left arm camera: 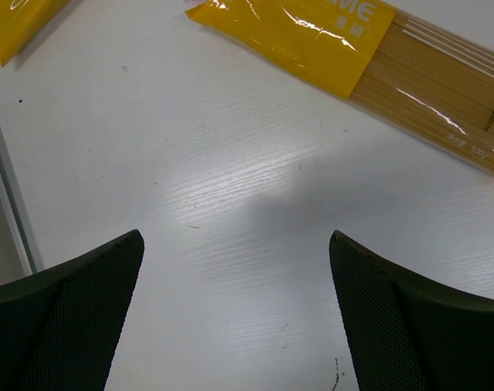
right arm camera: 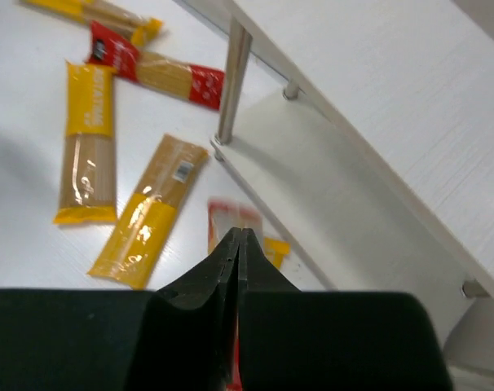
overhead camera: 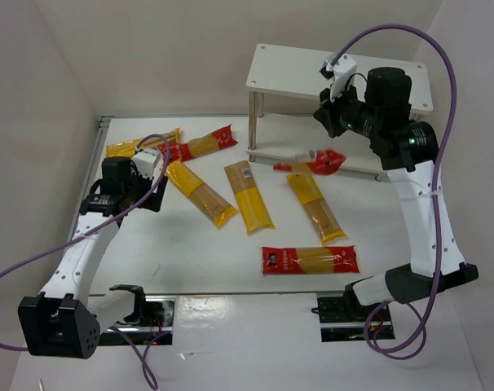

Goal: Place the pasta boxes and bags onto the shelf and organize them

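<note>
The shelf point(overhead camera: 296, 69) stands at the back right: two pale boards on silver legs, both boards bare in the right wrist view point(right arm camera: 377, 98). A red packet point(overhead camera: 312, 160) is in mid-air by the lower board's front edge, blurred in the right wrist view point(right arm camera: 231, 220). My right gripper point(overhead camera: 325, 122) point(right arm camera: 240, 232) hangs above it, shut, with nothing seen between its fingers. Several more pasta packets lie on the table: yellow ones point(overhead camera: 249, 195) point(overhead camera: 315, 208) point(overhead camera: 200, 191) and a red one point(overhead camera: 310, 259). My left gripper point(overhead camera: 152, 195) point(left arm camera: 235, 236) is open over bare table, just short of a yellow packet point(left arm camera: 353, 49).
Two more packets lie at the back left, a yellow one point(overhead camera: 141, 145) and a red-ended one point(overhead camera: 202, 145). The table's left rim point(left arm camera: 6, 204) runs close beside my left gripper. A purple cable point(overhead camera: 455, 122) loops over the right arm.
</note>
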Controlling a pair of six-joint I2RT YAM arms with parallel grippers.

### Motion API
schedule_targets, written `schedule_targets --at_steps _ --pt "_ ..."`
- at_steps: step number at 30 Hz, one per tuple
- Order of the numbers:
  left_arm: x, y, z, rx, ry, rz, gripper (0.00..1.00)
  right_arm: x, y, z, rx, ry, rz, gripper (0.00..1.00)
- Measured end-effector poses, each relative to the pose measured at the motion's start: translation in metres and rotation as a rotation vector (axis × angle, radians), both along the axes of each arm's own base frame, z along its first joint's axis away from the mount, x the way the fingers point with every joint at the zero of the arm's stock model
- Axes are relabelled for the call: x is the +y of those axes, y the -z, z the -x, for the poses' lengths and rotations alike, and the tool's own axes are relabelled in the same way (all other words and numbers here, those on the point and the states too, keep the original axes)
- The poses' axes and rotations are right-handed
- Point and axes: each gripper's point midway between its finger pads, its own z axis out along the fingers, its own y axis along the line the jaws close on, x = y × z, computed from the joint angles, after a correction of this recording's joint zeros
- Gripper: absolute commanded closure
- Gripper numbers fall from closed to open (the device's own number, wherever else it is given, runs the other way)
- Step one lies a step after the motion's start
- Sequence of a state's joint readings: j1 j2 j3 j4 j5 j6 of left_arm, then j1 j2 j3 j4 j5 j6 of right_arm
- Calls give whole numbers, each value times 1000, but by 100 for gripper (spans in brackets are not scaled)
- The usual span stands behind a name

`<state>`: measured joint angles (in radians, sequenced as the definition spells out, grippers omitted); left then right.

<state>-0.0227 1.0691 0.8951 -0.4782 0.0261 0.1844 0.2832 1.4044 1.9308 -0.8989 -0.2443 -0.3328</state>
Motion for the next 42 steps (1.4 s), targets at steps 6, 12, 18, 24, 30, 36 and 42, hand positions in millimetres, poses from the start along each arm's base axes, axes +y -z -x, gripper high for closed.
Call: schedule_targets --at_steps 6,12,18,24,30,36,42 --pt "1 2 0 6 -2 -2 0 13 -19 15 -48 -115 -26 100" --pt "1 7 -1 23 -3 -3 0 20 96 17 141 -137 129 0" --pt "1 8 -1 27 -3 -3 0 -9 267 62 482 -119 359 0" --pt "1 8 -1 27 -5 -6 0 -20 297 69 511 -121 429 0" --pt "2 8 -1 26 -8 -9 0 -20 316 59 510 -138 461 0" --pt "3 8 -1 26 -11 -11 0 -17 347 54 573 -169 495 0" --pt "3 8 -1 26 -10 -11 0 -14 364 53 603 -196 505 0"
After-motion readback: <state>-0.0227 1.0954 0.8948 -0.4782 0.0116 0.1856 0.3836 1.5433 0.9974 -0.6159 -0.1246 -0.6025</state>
